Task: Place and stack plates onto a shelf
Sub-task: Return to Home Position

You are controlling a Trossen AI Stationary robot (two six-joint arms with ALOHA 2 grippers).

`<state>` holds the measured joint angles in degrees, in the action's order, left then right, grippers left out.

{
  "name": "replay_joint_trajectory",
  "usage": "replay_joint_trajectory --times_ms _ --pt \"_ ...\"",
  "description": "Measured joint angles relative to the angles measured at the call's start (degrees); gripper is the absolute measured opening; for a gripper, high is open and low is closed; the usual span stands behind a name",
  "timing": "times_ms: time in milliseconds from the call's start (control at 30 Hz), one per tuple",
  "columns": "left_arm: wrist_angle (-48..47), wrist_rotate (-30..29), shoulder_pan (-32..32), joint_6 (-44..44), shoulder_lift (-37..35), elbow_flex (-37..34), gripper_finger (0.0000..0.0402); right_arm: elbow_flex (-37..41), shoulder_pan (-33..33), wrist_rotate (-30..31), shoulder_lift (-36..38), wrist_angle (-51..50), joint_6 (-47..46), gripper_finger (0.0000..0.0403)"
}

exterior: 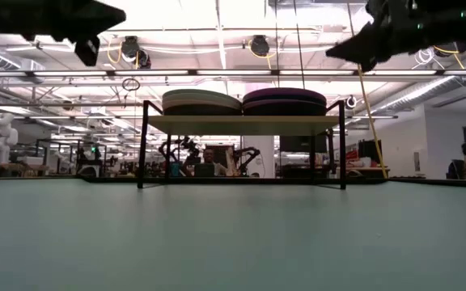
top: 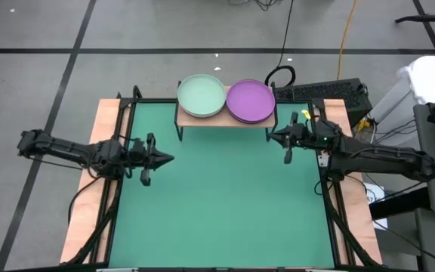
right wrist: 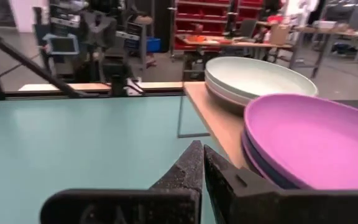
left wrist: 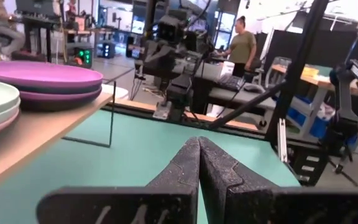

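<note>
Green bench point(top: 225, 204), far edge: one shelf point(top: 225, 121) bearing two plate stacks side by side, mint green plate point(top: 202, 96) topmost toward the left arm, purple plate point(top: 250, 100) topmost toward the right. Left gripper point(top: 170, 159), fingers pressed together, empty, over bench's left side. Right gripper point(top: 272, 136), fingers likewise together, empty, just beside shelf's right end.

Mint-topped stack point(top: 202, 96), purple-topped stack point(top: 250, 100) on shelf point(top: 225, 120)

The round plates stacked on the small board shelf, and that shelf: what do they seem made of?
Mint green round plate and purple round plate: probably moulded plastic or a similar composite; matte, even colour, soft low rims, no glaze shine. Shelf board: light wood or wood laminate, pale tan, flat. Shelf legs: thin black metal rod, likely painted.
</note>
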<state>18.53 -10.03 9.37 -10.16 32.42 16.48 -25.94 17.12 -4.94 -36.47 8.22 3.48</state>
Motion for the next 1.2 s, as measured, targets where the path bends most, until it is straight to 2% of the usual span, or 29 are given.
replay_joint_trajectory --times_ms 233,367,800,967,1200 --pt "2.7 4.3 -0.7 1.3 -5.0 -6.3 0.0005 9.4 0.0 2.3 -0.2 13.3 0.2 0.0" --pt "3.0 5.5 -0.8 0.8 -6.9 -9.5 0.0005 13.2 0.0 2.5 -0.2 17.7 -1.1 0.0" --pt "2.1 5.6 -1.2 6.8 -7.9 -10.3 0.0005 15.4 0.0 1.0 -0.2 16.2 -0.9 0.0" --pt "1.4 7.4 -1.6 8.2 -7.9 -10.6 0.0005 15.4 0.0 0.5 -0.2 15.8 0.3 0.0" --pt "5.7 7.7 -2.4 7.4 -7.8 -15.9 0.0005 16.6 0.0 0.4 -0.2 15.7 0.2 0.0"
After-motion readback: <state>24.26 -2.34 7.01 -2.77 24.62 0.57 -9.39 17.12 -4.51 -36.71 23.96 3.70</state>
